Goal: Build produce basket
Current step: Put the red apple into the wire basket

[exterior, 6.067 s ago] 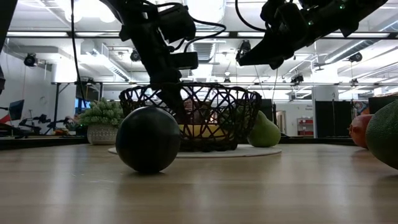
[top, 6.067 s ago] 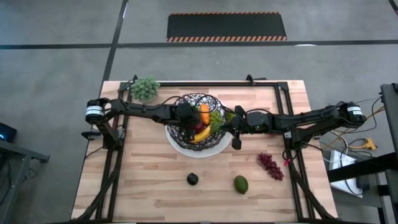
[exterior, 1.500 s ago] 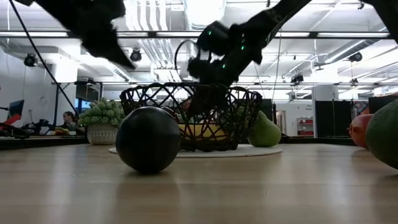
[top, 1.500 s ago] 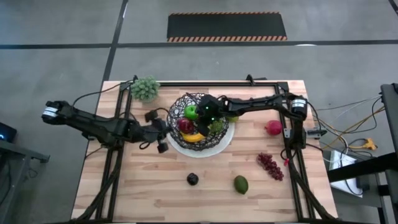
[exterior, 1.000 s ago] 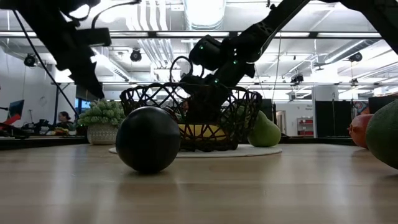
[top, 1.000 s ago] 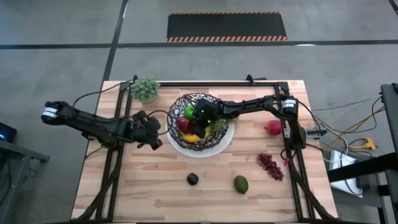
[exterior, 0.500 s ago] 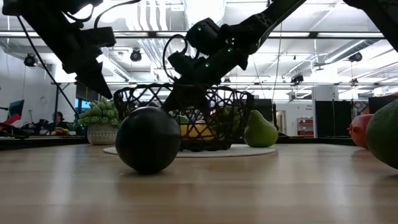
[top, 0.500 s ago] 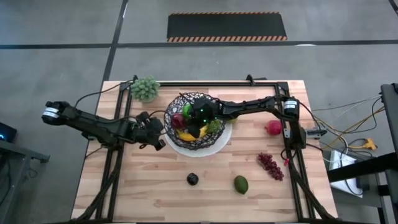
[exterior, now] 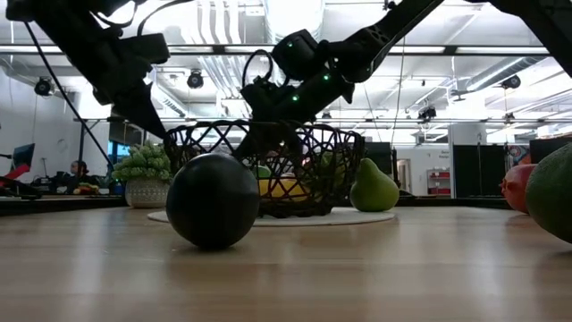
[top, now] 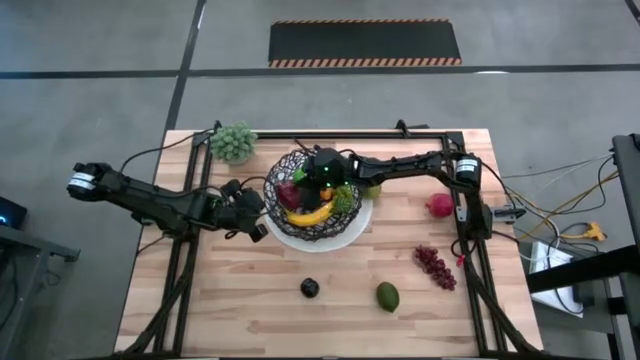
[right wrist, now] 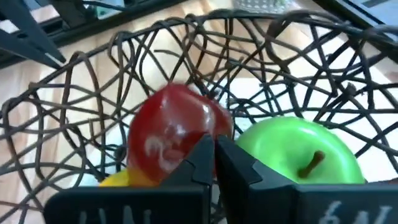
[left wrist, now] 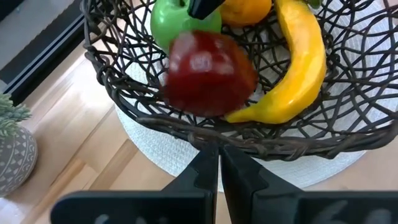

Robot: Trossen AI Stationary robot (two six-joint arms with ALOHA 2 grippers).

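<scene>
The black wire basket (top: pixel 338 214) stands on a white plate (top: pixel 348 236). It holds a red apple (right wrist: pixel 171 140), a green apple (right wrist: pixel 292 149), a banana (left wrist: pixel 298 68) and an orange piece (left wrist: pixel 245 9). My left gripper (left wrist: pixel 219 152) is shut, slanting down at the basket's left rim. My right gripper (right wrist: pixel 214 146) is shut and reaches down inside the basket, its tips between the two apples. The plum (top: pixel 310 288), avocado (top: pixel 387 296) and dark red grapes (top: pixel 435 266) lie on the near table. My left gripper slants down from the table's left, and its shut fingertips (left wrist: pixel 208 163) meet the outer rim (left wrist: pixel 273 148) of the basket. Whether a wire lies between them, I cannot tell. My right gripper slants down from the right into the basket. Its shut fingertips (right wrist: pixel 200 155) lie against the red apple's side (right wrist: pixel 205 127), beside the green apple.
A green pear (exterior: pixel 374 186) stands on the plate at the basket's right. A red fruit (top: pixel 438 206) lies farther right. A potted leafy cluster (top: pixel 232 142) stands at the far left. Black frame rails run along the table's far and side edges.
My left gripper has moved left, back to the basket's rim. My right gripper has moved toward the far left inside the basket. The basket has slid a little toward the table's left with the plate. The red apple has shifted inside the basket.
</scene>
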